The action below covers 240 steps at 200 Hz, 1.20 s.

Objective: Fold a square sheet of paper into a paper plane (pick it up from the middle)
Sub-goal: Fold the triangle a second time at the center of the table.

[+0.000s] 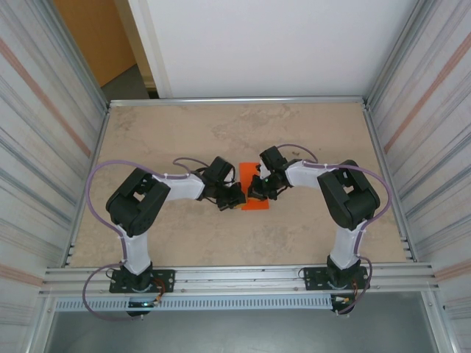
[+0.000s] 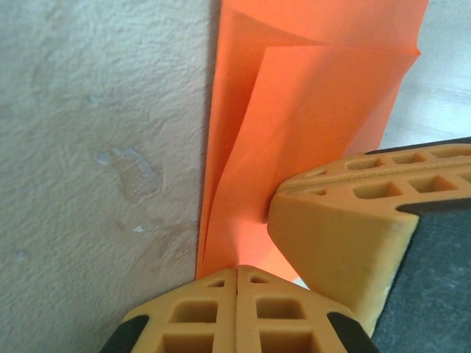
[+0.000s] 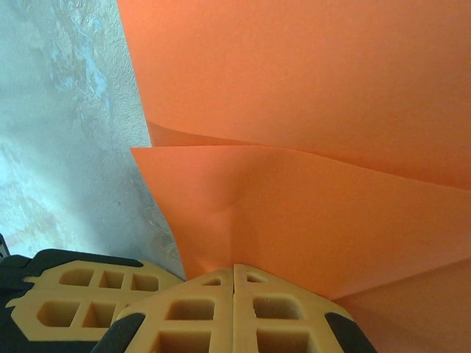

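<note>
The square sheet of paper [image 1: 249, 173], bright orange and partly folded into layers, lies at the middle of the table between my two grippers. My left gripper [image 1: 237, 197] reaches it from the left. In the left wrist view its jaws [image 2: 237, 269] are shut, with the tips against the near end of the paper [image 2: 316, 110]. My right gripper [image 1: 256, 190] comes from the right. In the right wrist view it [image 3: 234, 266] is shut on a raised flap of the paper [image 3: 309, 110], and a short crease runs up from the tips. The two grippers almost touch.
The beige table [image 1: 221, 132] is bare around the paper. Ribbed metal walls [image 1: 44, 147] close in the left and right sides, and a white panel [image 1: 265, 44] stands behind. The right gripper's fingers [image 2: 346, 228] crowd the left wrist view.
</note>
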Each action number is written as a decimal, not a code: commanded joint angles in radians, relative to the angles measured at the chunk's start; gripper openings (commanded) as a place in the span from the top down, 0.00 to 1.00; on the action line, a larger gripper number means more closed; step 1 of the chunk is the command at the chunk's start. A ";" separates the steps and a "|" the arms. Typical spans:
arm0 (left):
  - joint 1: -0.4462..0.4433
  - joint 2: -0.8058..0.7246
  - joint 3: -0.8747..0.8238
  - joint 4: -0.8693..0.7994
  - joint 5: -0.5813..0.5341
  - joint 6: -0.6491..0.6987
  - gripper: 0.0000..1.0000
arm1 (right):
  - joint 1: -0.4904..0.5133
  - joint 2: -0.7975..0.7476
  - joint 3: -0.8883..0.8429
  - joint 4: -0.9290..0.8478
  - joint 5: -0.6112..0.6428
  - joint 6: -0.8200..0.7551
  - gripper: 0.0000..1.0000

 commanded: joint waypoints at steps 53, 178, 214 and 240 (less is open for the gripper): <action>0.009 0.024 -0.080 -0.133 -0.016 -0.019 1.00 | -0.123 0.025 -0.071 0.109 0.003 -0.045 1.00; 0.035 -0.058 0.080 -0.094 0.070 0.060 0.97 | -0.187 -0.184 -0.079 0.087 0.020 -0.051 1.00; 0.034 -0.056 0.051 -0.030 0.082 0.044 0.97 | -0.099 -0.153 -0.105 0.115 -0.020 0.000 1.00; 0.033 -0.041 0.029 -0.016 0.082 0.032 0.99 | -0.055 -0.103 -0.107 0.170 -0.070 0.037 1.00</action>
